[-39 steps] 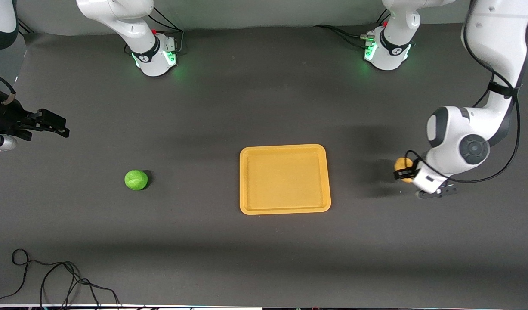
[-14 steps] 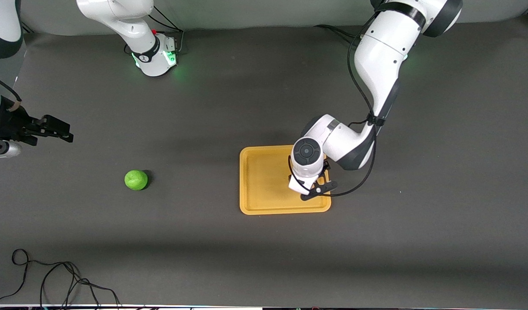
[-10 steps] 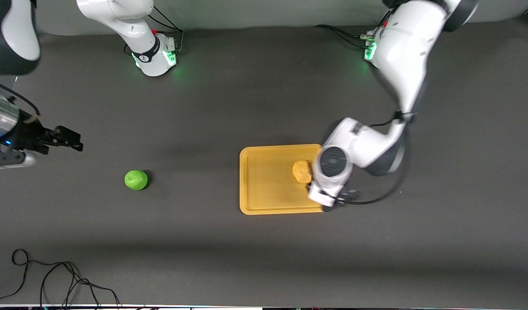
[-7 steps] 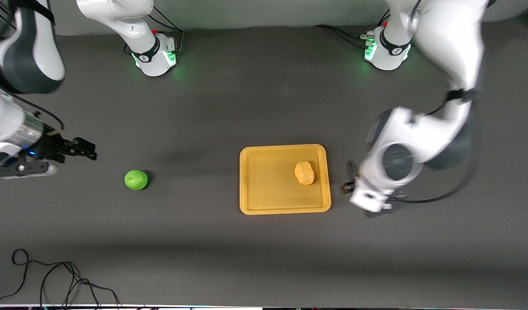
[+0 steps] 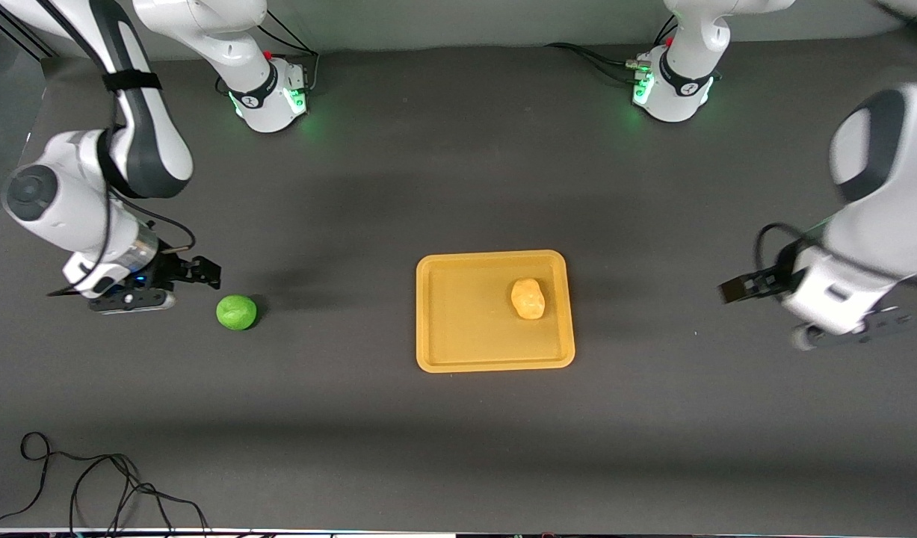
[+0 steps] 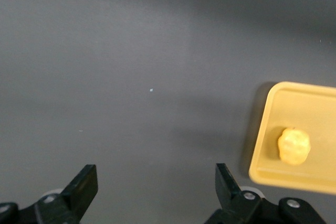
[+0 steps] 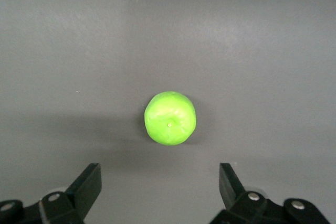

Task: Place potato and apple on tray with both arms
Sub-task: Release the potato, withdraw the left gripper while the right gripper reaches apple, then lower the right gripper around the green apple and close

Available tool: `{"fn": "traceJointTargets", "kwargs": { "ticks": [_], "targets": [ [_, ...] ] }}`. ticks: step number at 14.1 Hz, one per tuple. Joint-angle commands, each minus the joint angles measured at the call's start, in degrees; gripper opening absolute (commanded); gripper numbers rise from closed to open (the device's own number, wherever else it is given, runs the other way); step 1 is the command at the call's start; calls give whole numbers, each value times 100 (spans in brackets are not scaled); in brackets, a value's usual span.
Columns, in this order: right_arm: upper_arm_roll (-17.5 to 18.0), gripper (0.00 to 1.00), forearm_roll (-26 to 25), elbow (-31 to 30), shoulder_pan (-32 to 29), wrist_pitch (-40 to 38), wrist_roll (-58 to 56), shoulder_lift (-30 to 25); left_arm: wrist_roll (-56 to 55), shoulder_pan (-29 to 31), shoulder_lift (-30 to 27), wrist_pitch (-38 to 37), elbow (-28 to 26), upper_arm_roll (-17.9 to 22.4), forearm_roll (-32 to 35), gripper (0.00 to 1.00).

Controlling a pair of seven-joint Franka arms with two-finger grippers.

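The yellow-tan potato (image 5: 528,299) lies on the orange-yellow tray (image 5: 458,329) in mid table, toward the tray's left-arm end; it also shows in the left wrist view (image 6: 293,146) on the tray (image 6: 315,103). The green apple (image 5: 236,311) rests on the table toward the right arm's end, and shows in the right wrist view (image 7: 170,118). My right gripper (image 5: 204,273) is open and empty, still well above the table, short of the apple. My left gripper (image 5: 735,288) is open and empty, over bare table between the tray and the left arm's end of the table.
A loose black cable (image 5: 92,486) lies on the table at the corner nearest the front camera, at the right arm's end. The two arm bases (image 5: 271,97) (image 5: 671,90) stand along the table's edge farthest from the front camera.
My left gripper carried the potato to the tray, let it go there and drew away toward the left arm's end. My right gripper moved down toward the apple, but is still well above it.
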Motion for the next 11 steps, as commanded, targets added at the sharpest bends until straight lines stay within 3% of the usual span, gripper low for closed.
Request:
{"fn": "traceJointTargets", "kwargs": {
  "ticks": [1, 8, 11],
  "targets": [
    [-8, 99, 69, -212, 73, 587, -33, 252, 689, 259, -706, -61, -597, -10, -77, 100],
    [-17, 99, 61, -204, 90, 1616, -15, 1271, 1051, 593, -2226, 404, -2196, 7, -112, 100],
    [-34, 99, 8, -213, 82, 1731, -24, 1360, 1244, 593, -2439, 187, -2331, 68, -112, 100]
  ]
}}
